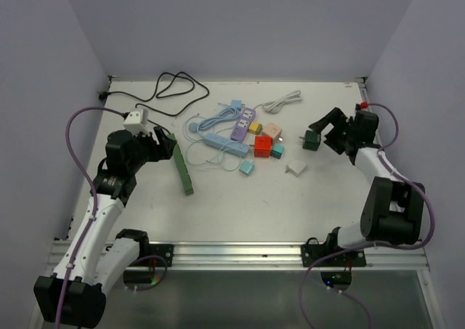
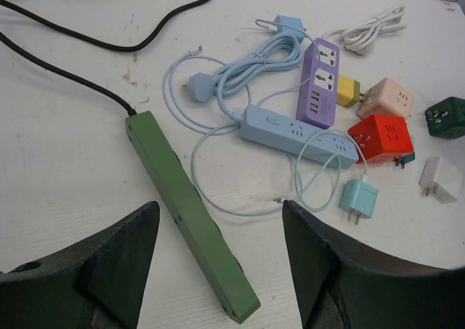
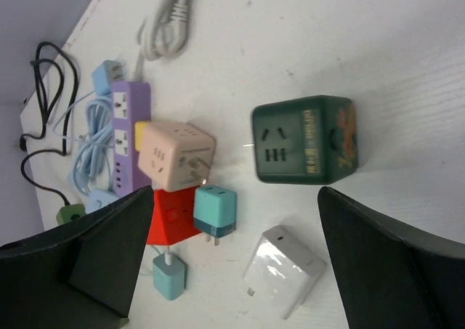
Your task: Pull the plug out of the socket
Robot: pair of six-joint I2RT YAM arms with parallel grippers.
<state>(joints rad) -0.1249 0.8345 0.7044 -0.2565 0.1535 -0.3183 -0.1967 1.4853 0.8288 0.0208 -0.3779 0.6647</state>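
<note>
A green power strip (image 1: 183, 171) on a black cord lies on its side at the left, seen close in the left wrist view (image 2: 190, 213). My left gripper (image 1: 163, 144) hovers part open well above it (image 2: 218, 205), empty. A yellow plug (image 2: 347, 91) sits against the side of the purple strip (image 2: 320, 82); I cannot tell if it is plugged in. My right gripper (image 1: 320, 133) is open and empty (image 3: 236, 191), just short of a dark green cube socket (image 3: 305, 140), which stands alone on the table (image 1: 311, 139).
Between the arms lie a light blue strip (image 1: 225, 145), a red cube (image 3: 168, 216), a peach cube (image 3: 176, 155), a teal plug (image 3: 215, 211), a small teal charger (image 3: 168, 276) and a white charger (image 3: 283, 269). A black cord (image 1: 171, 89) and a white cable (image 1: 282, 102) lie at the back.
</note>
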